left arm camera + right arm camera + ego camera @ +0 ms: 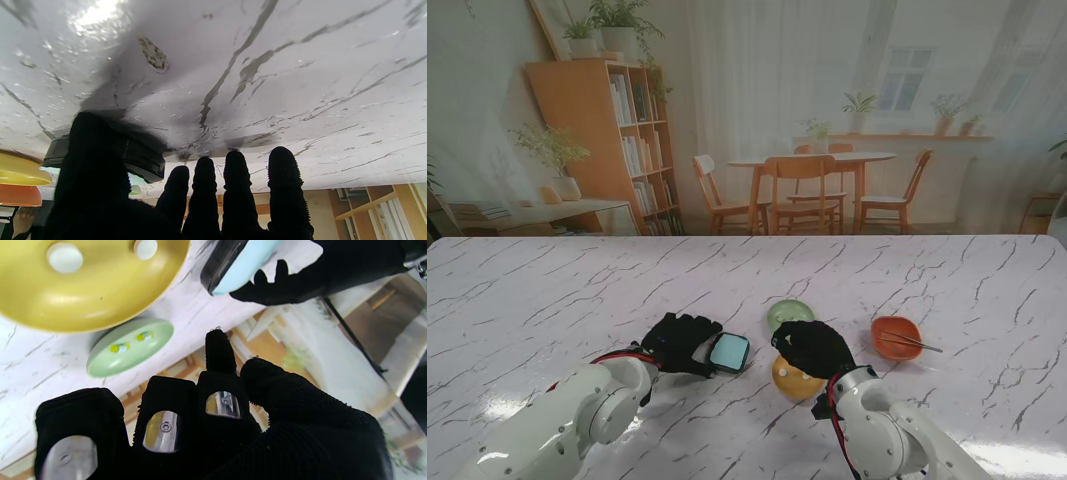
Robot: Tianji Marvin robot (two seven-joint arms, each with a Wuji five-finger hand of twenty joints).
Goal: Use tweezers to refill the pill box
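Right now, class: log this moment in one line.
left robot hand: at pill box | right robot hand: empty, over yellow bowl | tweezers: in orange bowl

Pale-blue pill box (729, 351) lies flat; tweezers (914, 342) rest across the orange bowl (895, 337).

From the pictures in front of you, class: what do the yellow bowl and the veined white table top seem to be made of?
Yellow bowl: probably plastic or glazed ceramic, glossy, judging by the soft highlights on its smooth inside.
Veined white table top: marble-look, polished, with grey veins and lamp glare; stone or a printed film, I cannot tell.
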